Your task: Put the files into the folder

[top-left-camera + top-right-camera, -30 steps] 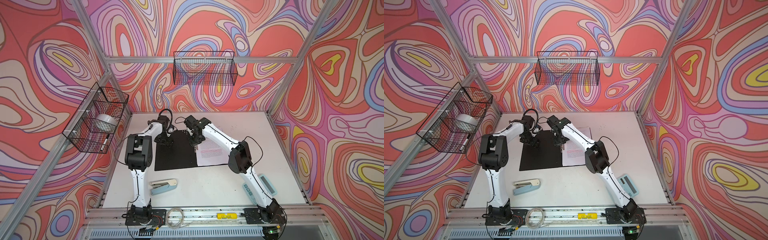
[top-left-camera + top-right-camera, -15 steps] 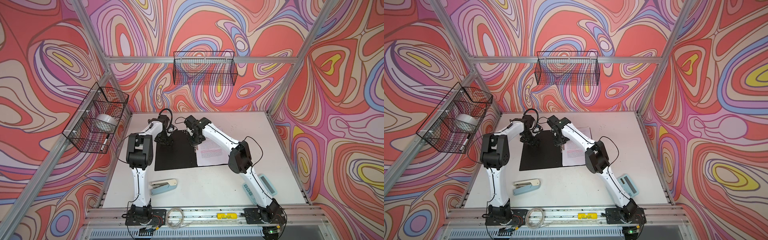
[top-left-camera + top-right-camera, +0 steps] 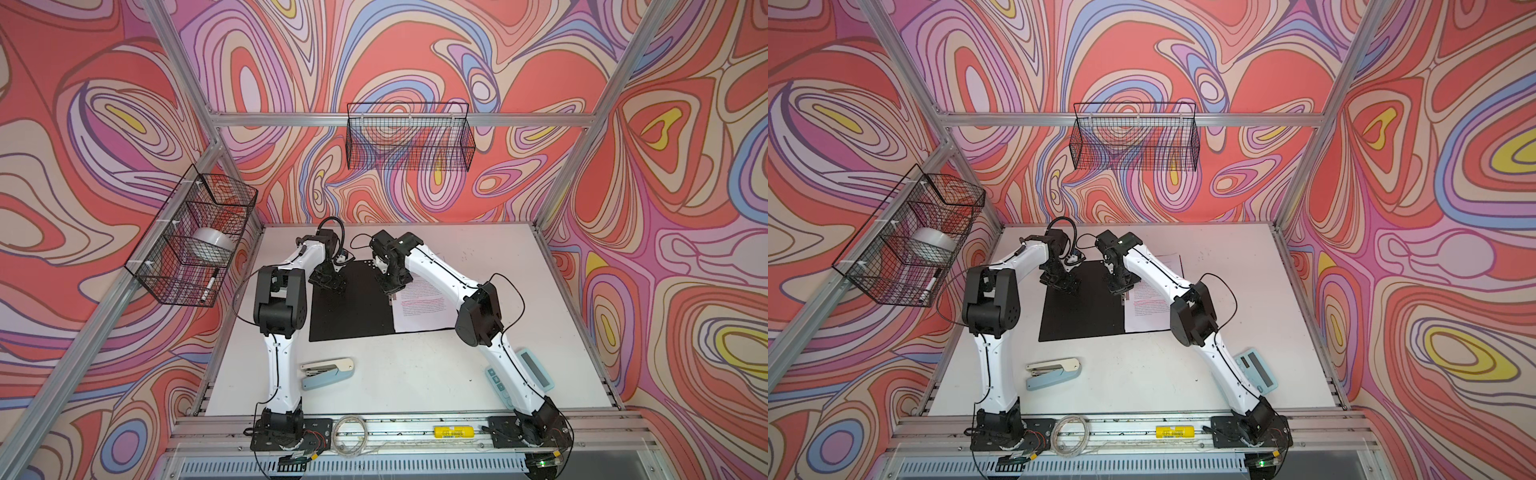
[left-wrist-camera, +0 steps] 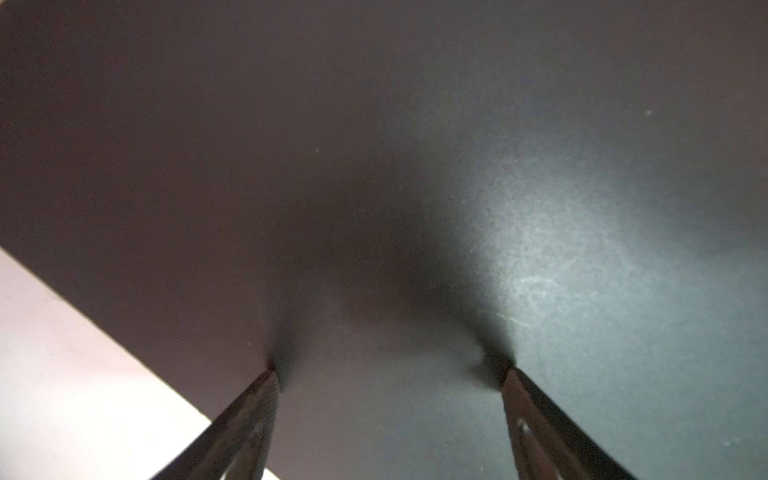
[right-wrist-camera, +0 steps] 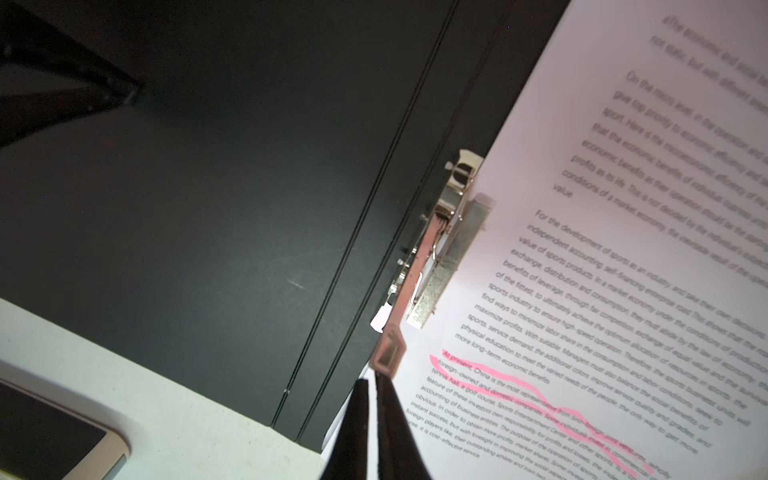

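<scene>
The folder (image 3: pixel 353 307) (image 3: pixel 1084 307) lies open on the white table, black inside facing up. The files (image 3: pixel 424 303) (image 3: pixel 1148 307), white sheets with black text and pink highlighting, rest on its right half under the metal clip (image 5: pixel 444 245). My left gripper (image 3: pixel 330 282) (image 4: pixel 390 374) is open, both fingertips (image 4: pixel 270 376) pressed on the black left cover near its far corner. My right gripper (image 3: pixel 390 297) (image 5: pixel 376 380) is shut, its tips against the end of the clip's lever (image 5: pixel 388 361) at the spine. I see nothing between its fingers.
A blue and cream stapler (image 3: pixel 328 372) lies on the near table, in front of the folder. A blue calculator (image 3: pixel 536 372) sits at the near right beside the right arm. Wire baskets hang on the left wall (image 3: pixel 195 245) and the back wall (image 3: pixel 409 137).
</scene>
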Controlling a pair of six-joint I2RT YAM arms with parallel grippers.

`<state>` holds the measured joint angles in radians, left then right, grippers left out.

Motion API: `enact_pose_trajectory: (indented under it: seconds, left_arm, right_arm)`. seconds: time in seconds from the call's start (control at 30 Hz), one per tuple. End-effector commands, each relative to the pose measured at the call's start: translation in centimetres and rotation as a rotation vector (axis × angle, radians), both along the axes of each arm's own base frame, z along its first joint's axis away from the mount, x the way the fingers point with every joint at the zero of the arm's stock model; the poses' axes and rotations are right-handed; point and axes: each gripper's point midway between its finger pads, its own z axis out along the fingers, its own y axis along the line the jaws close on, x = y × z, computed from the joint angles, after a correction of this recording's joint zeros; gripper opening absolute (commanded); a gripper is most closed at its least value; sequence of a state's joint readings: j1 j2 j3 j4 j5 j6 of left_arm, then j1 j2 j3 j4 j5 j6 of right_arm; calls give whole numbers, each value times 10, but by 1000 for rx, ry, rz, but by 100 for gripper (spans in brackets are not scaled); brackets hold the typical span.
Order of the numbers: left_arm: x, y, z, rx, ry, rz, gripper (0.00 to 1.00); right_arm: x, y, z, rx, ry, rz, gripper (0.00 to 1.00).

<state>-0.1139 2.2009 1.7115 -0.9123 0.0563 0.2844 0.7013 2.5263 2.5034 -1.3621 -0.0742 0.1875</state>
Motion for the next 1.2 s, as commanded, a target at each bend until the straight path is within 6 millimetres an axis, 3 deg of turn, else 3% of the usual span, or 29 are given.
enact_pose_trajectory:
  seconds: [0.0, 0.1, 0.43, 0.93, 1.17]
  left_arm:
    - [-23, 15, -43, 66, 124, 6, 84]
    - [-22, 15, -44, 65, 124, 6, 84]
    - [-20, 15, -44, 69, 121, 9, 84]
    - [-19, 14, -42, 65, 119, 6, 84]
    - [-19, 14, -41, 65, 116, 5, 84]
  right_arm:
    - [3, -5, -14, -27, 15, -3, 8]
    - [10, -3, -1, 5, -18, -10, 9]
    - [22, -6, 11, 32, -51, -19, 9]
    - [51, 7, 70, 150, -241, -39, 10]
    - [51, 5, 78, 145, -256, -40, 10]
